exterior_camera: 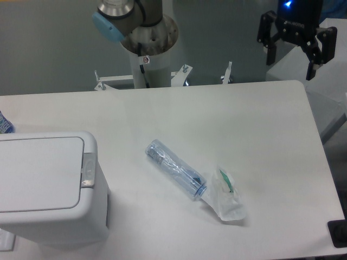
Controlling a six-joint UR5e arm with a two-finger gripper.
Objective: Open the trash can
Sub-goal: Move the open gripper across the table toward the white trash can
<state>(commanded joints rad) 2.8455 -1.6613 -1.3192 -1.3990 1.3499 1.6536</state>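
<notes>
The trash can (49, 187) is a large white boxy bin at the front left of the table, its flat lid down and a small grey latch (88, 169) on its right edge. My gripper (293, 59) hangs high at the back right, above the table's far corner and far from the bin. Its two black fingers (269, 51) are spread apart with nothing between them.
A clear plastic bottle (174, 168) lies on its side mid-table, next to a crumpled clear bag (226, 195) with a green item inside. The arm's base column (147, 49) stands at the back centre. A blue-patterned item (4, 123) shows at the left edge.
</notes>
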